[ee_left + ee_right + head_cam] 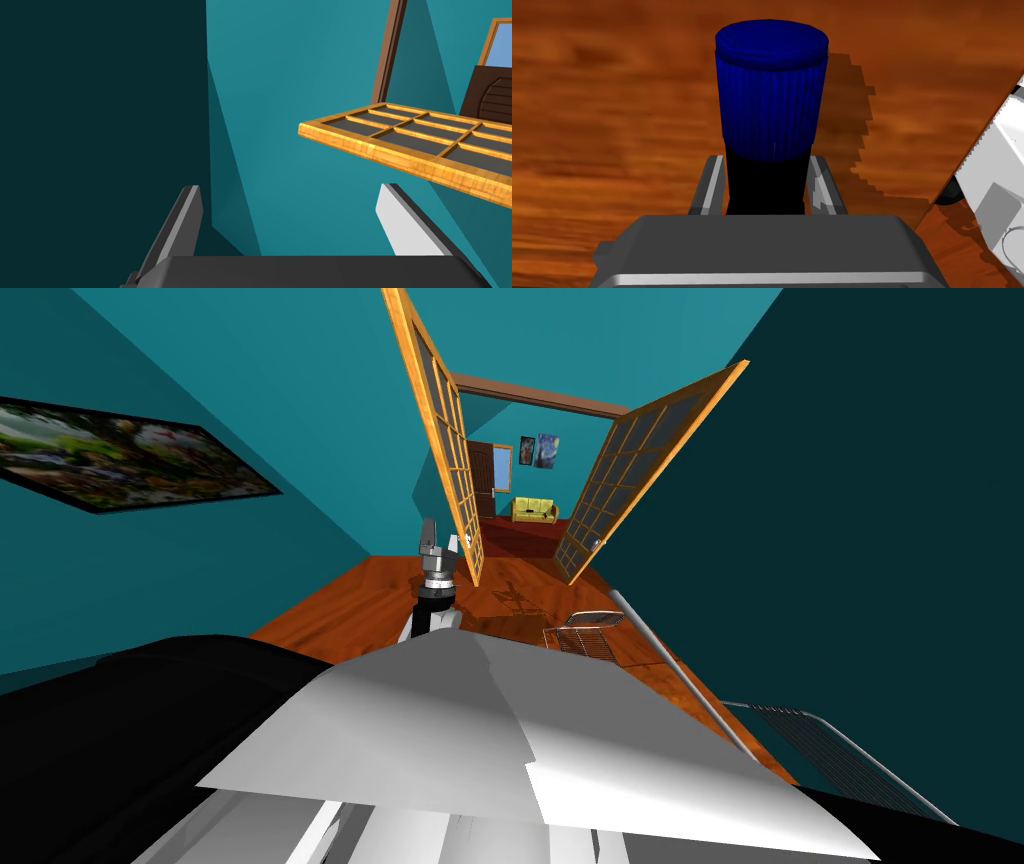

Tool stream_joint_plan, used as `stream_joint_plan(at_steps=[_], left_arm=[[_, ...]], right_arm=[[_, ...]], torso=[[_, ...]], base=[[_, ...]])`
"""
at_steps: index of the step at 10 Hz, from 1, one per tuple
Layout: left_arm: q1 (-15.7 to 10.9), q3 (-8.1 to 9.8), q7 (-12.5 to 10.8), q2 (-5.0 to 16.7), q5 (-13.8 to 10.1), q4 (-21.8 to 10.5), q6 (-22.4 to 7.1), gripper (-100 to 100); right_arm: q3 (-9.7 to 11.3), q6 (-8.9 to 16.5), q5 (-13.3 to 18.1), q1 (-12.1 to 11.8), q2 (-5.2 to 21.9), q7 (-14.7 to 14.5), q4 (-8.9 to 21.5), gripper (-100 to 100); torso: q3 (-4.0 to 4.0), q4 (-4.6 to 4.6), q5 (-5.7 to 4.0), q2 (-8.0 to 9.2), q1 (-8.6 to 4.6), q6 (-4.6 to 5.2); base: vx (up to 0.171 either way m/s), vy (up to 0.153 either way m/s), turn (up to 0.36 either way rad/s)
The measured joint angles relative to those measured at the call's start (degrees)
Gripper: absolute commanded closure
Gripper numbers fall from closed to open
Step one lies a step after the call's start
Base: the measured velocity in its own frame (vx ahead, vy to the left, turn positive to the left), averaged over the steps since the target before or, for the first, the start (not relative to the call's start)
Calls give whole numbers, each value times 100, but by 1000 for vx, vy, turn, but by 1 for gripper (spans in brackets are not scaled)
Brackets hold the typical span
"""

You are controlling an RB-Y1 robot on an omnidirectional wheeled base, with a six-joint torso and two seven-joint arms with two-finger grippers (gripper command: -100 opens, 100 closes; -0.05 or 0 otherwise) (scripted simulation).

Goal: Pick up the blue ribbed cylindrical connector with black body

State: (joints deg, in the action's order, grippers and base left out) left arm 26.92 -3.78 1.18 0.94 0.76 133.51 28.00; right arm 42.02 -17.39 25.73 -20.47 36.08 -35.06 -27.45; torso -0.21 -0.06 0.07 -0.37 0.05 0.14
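The connector (772, 85) has a dark blue ribbed cylindrical top on a black body. My right gripper (766, 161) is shut on the black body, its two fingers pressing the sides, with the blue end pointing away from the hand. A brown wooden tabletop (602, 100) lies beyond it, with the connector's shadow on it. My left gripper (290, 187) is open with nothing between its fingers. In the head view the left gripper (440, 540) is raised in front of my chest, near the left door leaf.
Two orange-framed glazed door leaves (440, 428) (640, 468) stand open ahead, onto a room with a yellow sofa (534, 509). A wire-mesh object (585, 633) and a grey rail (670, 668) lie on the right of the floor. A large black object (150, 708) sits at my left.
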Motion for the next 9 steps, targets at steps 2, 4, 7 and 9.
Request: stream_joint_plan(at_steps=[2, 4, 7, 9], left_arm=[[0, 0, 0, 0, 0, 0, 0, 0], [0, 0, 0, 0, 0, 0, 0, 0], [0, 0, 0, 0, 0, 0, 0, 0], [0, 0, 0, 0, 0, 0, 0, 0]], right_arm=[[-24, 6, 303, -4, 65, 236, -98, 100], [-100, -5, 656, 9, 168, 564, -212, 100], [-271, -154, 1116, 95, 174, 813, -99, 100], [-454, -284, 1386, 172, 137, 882, 79, 100]], torso=[[0, -1, -1, 0, 0, -3], [1, 0, 1, 1, 5, 0], [1, 0, 3, 2, 7, 1], [0, 0, 5, 0, 7, 2]], base=[[-6, 16, -30], [-4, 21, -24], [-5, 20, -41], [-2, 24, -59]])
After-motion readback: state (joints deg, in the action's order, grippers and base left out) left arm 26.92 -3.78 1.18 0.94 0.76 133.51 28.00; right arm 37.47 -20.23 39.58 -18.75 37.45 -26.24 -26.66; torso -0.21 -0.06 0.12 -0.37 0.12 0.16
